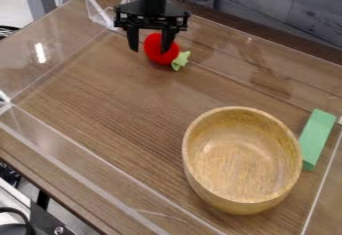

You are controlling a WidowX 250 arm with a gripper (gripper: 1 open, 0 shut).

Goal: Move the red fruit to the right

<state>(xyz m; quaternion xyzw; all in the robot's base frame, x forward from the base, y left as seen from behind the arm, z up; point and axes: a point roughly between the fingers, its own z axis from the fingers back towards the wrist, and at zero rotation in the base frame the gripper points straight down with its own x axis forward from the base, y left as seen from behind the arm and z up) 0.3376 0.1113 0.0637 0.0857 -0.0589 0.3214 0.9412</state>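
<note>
Two black fingers (134,37) of the gripper (152,40) point steeply downward and stand apart, one to the left of the red fruit (160,48) and the other in front of it; they are spread, not closed on it, and whether either tip touches the fruit cannot be told. Red fruit: small, rounded, bright red, lying on the surface (120,119) toward the far left part of the scene, with its yellow-green leafy cap (181,61) pointing to the right. Gripper body: dark, rising straight up from the fingers to the top edge of the view. Surface: wood-grain, enclosed by low clear walls (40,49). Wooden bowl (243,159): large, round, upright, resting on the surface at near right, well apart from the fruit. Green block (317,137): flat, rectangular, lying just beside the bowl's right rim, near the right wall.
</note>
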